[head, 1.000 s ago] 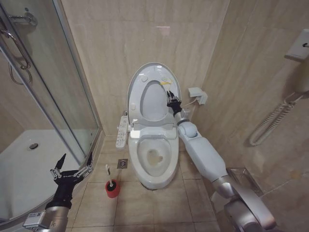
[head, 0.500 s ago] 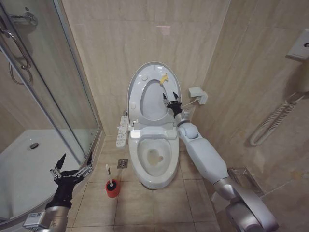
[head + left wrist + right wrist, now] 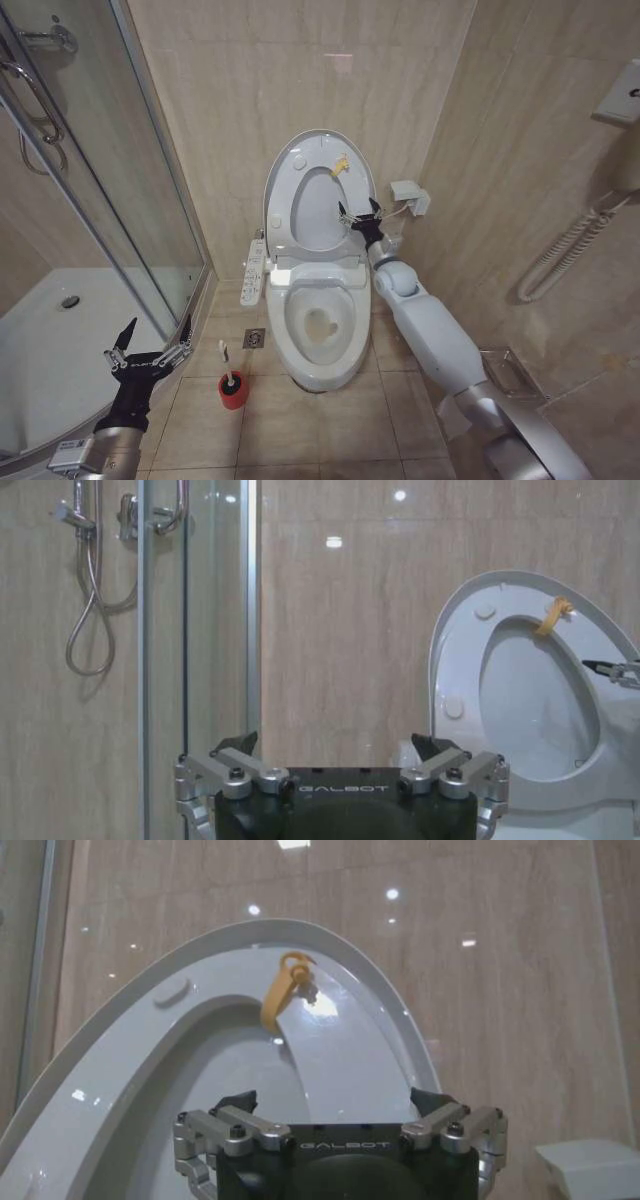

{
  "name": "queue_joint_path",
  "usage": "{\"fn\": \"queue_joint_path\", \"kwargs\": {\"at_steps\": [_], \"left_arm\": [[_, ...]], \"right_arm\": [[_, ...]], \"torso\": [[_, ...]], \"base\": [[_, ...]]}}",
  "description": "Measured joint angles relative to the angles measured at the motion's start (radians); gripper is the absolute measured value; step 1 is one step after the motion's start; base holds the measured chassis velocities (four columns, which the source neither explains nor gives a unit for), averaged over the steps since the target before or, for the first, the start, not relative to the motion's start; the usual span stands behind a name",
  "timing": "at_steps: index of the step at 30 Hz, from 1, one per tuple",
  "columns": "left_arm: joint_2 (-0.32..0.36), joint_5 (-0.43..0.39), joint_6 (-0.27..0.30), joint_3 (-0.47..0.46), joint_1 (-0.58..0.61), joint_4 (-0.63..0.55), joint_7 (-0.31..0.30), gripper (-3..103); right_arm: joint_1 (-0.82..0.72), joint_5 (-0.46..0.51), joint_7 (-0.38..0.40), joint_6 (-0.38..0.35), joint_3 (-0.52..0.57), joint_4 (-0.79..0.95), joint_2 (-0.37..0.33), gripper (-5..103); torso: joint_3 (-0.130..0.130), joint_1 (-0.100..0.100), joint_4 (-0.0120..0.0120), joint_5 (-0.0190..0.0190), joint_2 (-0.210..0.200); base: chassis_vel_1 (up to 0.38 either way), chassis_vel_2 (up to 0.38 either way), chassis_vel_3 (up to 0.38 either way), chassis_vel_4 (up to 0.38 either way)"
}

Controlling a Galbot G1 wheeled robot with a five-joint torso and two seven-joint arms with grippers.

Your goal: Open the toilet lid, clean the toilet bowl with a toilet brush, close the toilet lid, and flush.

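Standing straight up against the wall at 12 o'clock in the head view, the toilet lid (image 3: pixel 283 170) is open, and the seat ring (image 3: pixel 348 195) with its little yellow tag (image 3: pixel 341 164) leans on it; the toilet bowl (image 3: pixel 320 335) sits below it with its rim bare; the right end effector (image 3: pixel 358 215) is just by the seat ring's edge at 3 o'clock, fingers spread and holding nothing; a second ago it was at about the same height, fingers closed, and it has opened and shifted a little sideways since then, and the yellow tag still sticks out; the left end effector (image 3: pixel 150 352) waits low at 8 o'clock, fingers spread too, and it has not moved; the toilet brush (image 3: pixel 226 365) stands in its red holder cup (image 3: pixel 233 391) on the floor, between that end effector and the bowl; the brush looks light and thin, and its smooth stick may slip, so I think it is best to pinch the white handle near the top and lift straight up; the lid looks hard, shiny and slippery, best pushed at its rim.
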Motion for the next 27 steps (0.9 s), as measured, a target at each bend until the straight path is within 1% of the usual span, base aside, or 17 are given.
{"fn": "queue_joint_path", "kwargs": {"at_steps": [7, 12, 14, 20, 27], "left_arm": [[0.0, 0.0, 0.0, 0.0, 0.0, 0.0, 0.0, 100], [0.0, 0.0, 0.0, 0.0, 0.0, 0.0, 0.0, 100], [0.0, 0.0, 0.0, 0.0, 0.0, 0.0, 0.0, 100], [0.0, 0.0, 0.0, 0.0, 0.0, 0.0, 0.0, 100], [0.0, 0.0, 0.0, 0.0, 0.0, 0.0, 0.0, 100]], "right_arm": [[-0.035, 0.018, -0.001, -0.002, 0.012, 0.046, -0.025, 100], [-0.081, 0.041, 0.006, -0.023, 0.033, 0.12, -0.053, 100], [-0.122, 0.051, 0.016, -0.04, 0.053, 0.171, -0.069, 100], [-0.192, 0.048, 0.033, -0.043, 0.087, 0.234, -0.085, 100], [-0.299, 0.019, 0.08, -0.043, 0.133, 0.292, -0.104, 100]], "torso": [[0.0, 0.0, 0.0001, 0.0001, 0.0], [0.0, 0.0, 0.0001, 0.0, 0.0], [0.0, 0.0, -0.0001, 0.0, 0.0], [0.0, 0.0, 0.0001, 0.0001, 0.0], [0.0, 0.0, 0.0, 0.0, 0.0]], "base": [[0.0, 0.0, 0.0, 0.0], [0.0, 0.0, 0.0, 0.0], [0.0, 0.0, 0.0, 0.0], [0.0, 0.0, 0.0, 0.0], [0.0, 0.0, 0.0, 0.0]]}}
